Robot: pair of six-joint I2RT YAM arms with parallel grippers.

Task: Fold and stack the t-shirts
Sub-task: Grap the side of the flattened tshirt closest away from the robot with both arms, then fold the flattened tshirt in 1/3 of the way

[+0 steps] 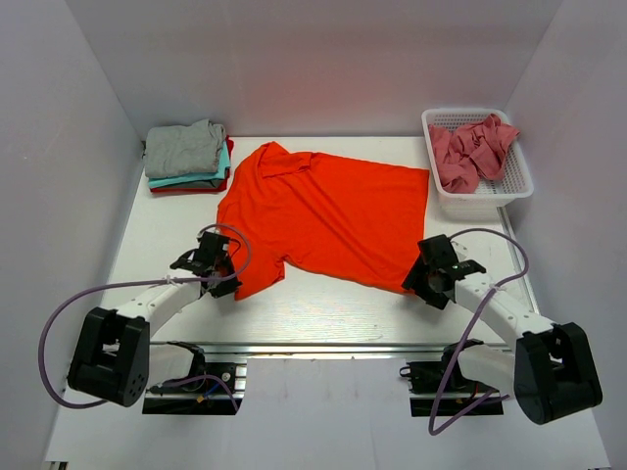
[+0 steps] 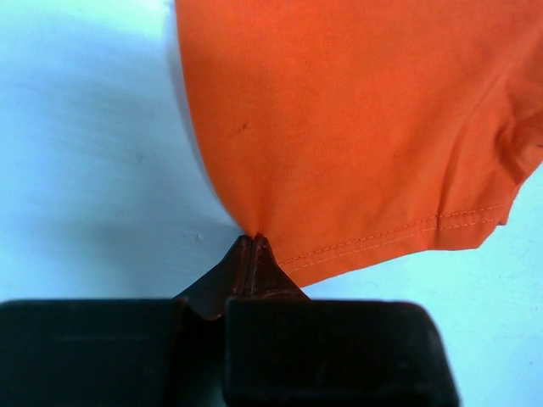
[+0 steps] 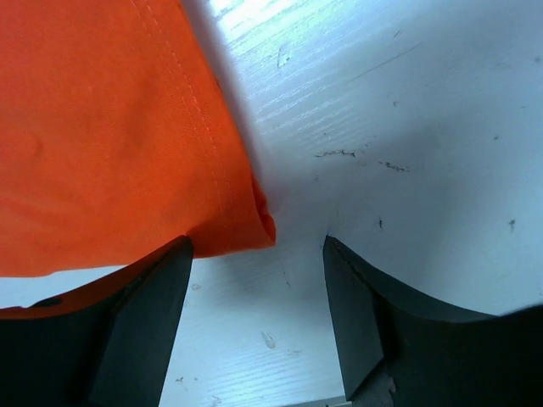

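An orange-red t-shirt [image 1: 328, 217] lies spread flat across the middle of the white desk [image 1: 323, 318], its collar toward the back left and its bottom hem toward the right. At the shirt's near-left edge, the left jaws are pressed together on a pinch of the orange cloth [image 2: 356, 127], just beside a stitched hem, with the fabric fanning out from the pinched point. At the near-right corner, the right jaws stand apart, low over the desk. The corner of the shirt's hem [image 3: 127, 127] lies between them and is not clamped.

At the back left of the desk, well apart from the spread shirt's body but near its collar, sits a stack of folded shirts. A grey t-shirt [image 1: 184, 147] is on top, a teal t-shirt [image 1: 196, 179] lies under it and a red t-shirt [image 1: 191, 189] is at the bottom. At the back right corner, a white mesh basket [image 1: 487, 202] holds crumpled dusty pink t-shirts [image 1: 472, 152].
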